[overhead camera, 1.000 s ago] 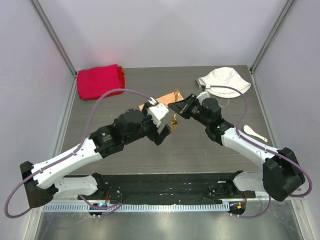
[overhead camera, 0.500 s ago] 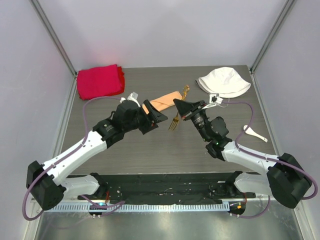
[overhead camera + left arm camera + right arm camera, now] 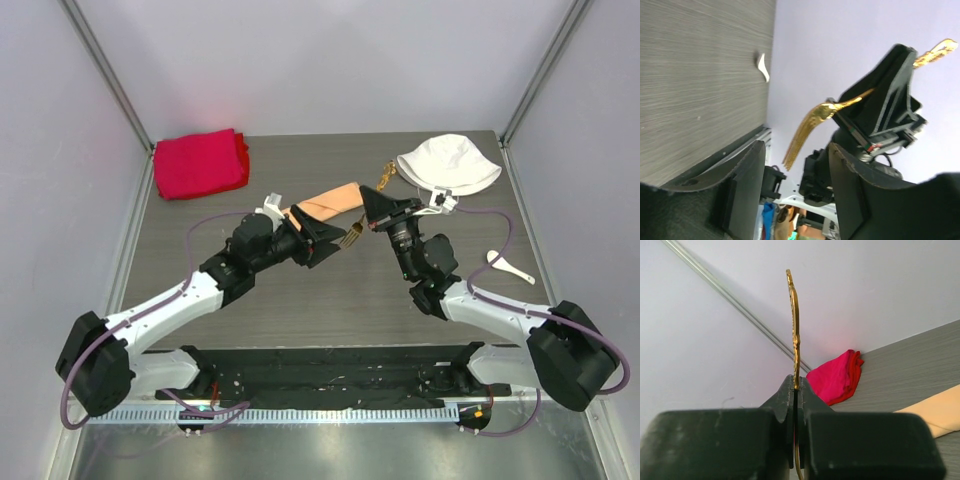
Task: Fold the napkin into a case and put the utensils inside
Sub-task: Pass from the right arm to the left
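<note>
The peach satin napkin lies folded into a narrow flat strip at mid-table, and its end also shows in the right wrist view. My right gripper is shut on a gold fork, clamped at mid-handle and held above the table. My left gripper is open just left of the fork. The tines hang in front of its gap, untouched by either finger. A small white spoon rests on the table at the right.
A thick red cloth lies at the back left corner. A white bucket hat sits at the back right, close behind the fork's handle. Grey walls and frame posts enclose the table.
The right gripper has swung the fork up and back toward the hat, tines pointing at the left gripper. The left arm has shifted, uncovering the napkin, and its jaws have narrowed somewhat.
</note>
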